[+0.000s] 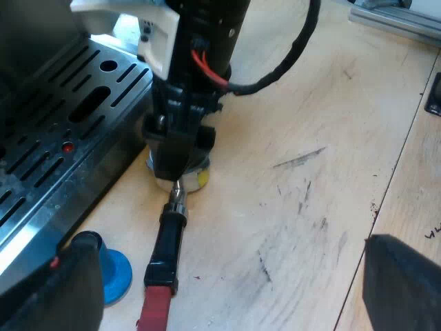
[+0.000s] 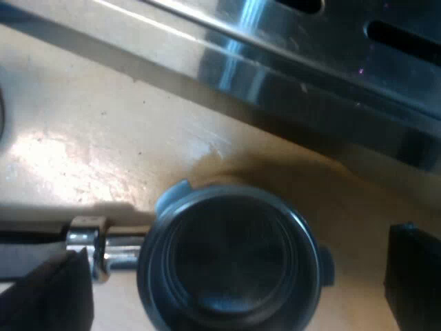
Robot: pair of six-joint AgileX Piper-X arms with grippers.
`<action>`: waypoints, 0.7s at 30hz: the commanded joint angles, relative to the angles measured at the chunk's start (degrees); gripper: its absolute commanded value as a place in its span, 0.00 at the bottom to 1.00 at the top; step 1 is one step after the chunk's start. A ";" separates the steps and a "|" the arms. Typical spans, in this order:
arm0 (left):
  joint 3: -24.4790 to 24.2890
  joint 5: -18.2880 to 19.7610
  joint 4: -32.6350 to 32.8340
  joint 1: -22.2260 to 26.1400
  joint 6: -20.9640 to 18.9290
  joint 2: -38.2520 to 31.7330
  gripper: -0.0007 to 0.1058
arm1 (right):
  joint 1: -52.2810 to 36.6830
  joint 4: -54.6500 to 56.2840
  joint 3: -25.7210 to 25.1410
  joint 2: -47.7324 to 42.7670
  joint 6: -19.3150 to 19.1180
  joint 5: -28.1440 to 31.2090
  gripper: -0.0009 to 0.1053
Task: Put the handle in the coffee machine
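Holder lies flat on the tabletop, its round basket facing up between the two black fingers of my right pincer. That pincer is spread wide. One finger hangs over the metal neck where the basket meets the grip. The other stands off the basket's opposite rim, with a strip of tabletop showing between them, so nothing is clamped. Just past the basket runs the shiny metal base of the espresso machine, near it but apart.

From the left wrist, the right arm stands upright over the basket and hides most of it. The dark handle runs out from under it along the tabletop and ends in red. A blue tamper stands just beside that red end, between the handle and the machine's slotted drip tray. My left pincer hovers wide and holds nothing, with one finger by the tamper and the other out over bare wood. A metal rail lines a tabletop edge, well apart from the holder.
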 commanded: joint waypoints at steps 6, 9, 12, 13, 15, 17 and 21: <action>-0.02 -0.58 -0.20 0.08 -0.69 0.01 0.74 | -0.20 -1.86 -0.44 3.54 -1.51 -1.30 0.82; -0.02 -0.58 -0.20 0.08 -0.69 0.01 0.74 | -0.20 -1.72 -0.44 4.93 -1.50 -1.64 0.82; -0.02 -0.58 -0.20 0.08 -0.69 0.01 0.74 | -0.20 -1.72 -0.44 5.58 -1.50 -1.64 0.82; -0.02 -0.58 -0.20 0.08 -0.69 0.01 0.74 | -0.20 -1.72 -0.44 5.58 -1.50 -1.64 0.82; -0.02 -0.58 -0.20 0.08 -0.69 0.01 0.74 | -0.20 -1.72 -0.44 5.55 -1.64 -2.59 0.80; -0.02 -0.58 -0.20 0.08 -0.69 0.01 0.74 | -0.20 -1.53 -0.44 5.55 -1.78 -3.70 0.74; -0.02 -0.58 -0.20 0.08 -0.69 0.01 0.74 | -0.09 0.04 -0.44 5.55 -1.78 -4.02 0.48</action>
